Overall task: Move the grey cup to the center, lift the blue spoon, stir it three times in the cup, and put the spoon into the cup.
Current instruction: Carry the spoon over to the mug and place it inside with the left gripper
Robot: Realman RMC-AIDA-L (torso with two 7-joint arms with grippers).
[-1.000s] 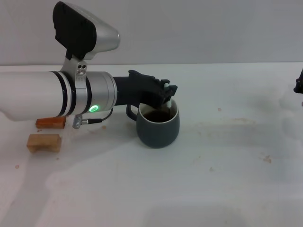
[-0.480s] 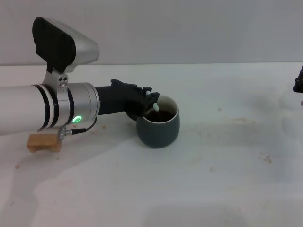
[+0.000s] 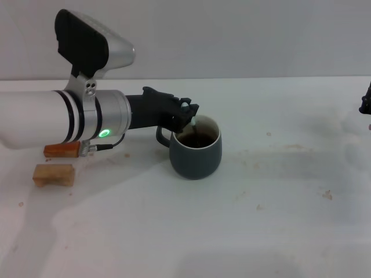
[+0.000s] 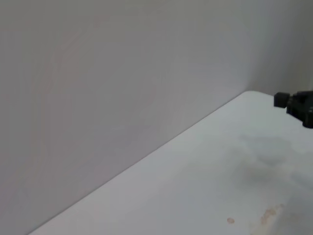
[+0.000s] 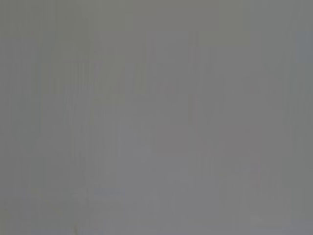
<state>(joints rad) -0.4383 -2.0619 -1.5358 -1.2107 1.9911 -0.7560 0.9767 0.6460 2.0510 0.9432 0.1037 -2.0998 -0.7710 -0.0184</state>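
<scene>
The grey cup (image 3: 196,155) stands upright on the white table near the middle, its handle toward my left arm and dark liquid inside. My left gripper (image 3: 189,112) hovers over the cup's rim on the handle side, shut on the blue spoon (image 3: 193,124). Only a short stretch of the spoon shows below the fingers, pale at the top and dark lower down, dipping into the liquid. My right gripper (image 3: 366,102) sits parked at the table's far right edge, and it also appears far off in the left wrist view (image 4: 296,105).
An orange block (image 3: 62,150) and a tan wooden block (image 3: 53,174) lie on the table under my left forearm. The table (image 3: 278,197) carries faint stains and crumbs to the right of the cup. The right wrist view shows only blank grey.
My left arm swung left and then back right, carrying the spoon around inside the cup. The cup has stayed in place and the right arm is still.
</scene>
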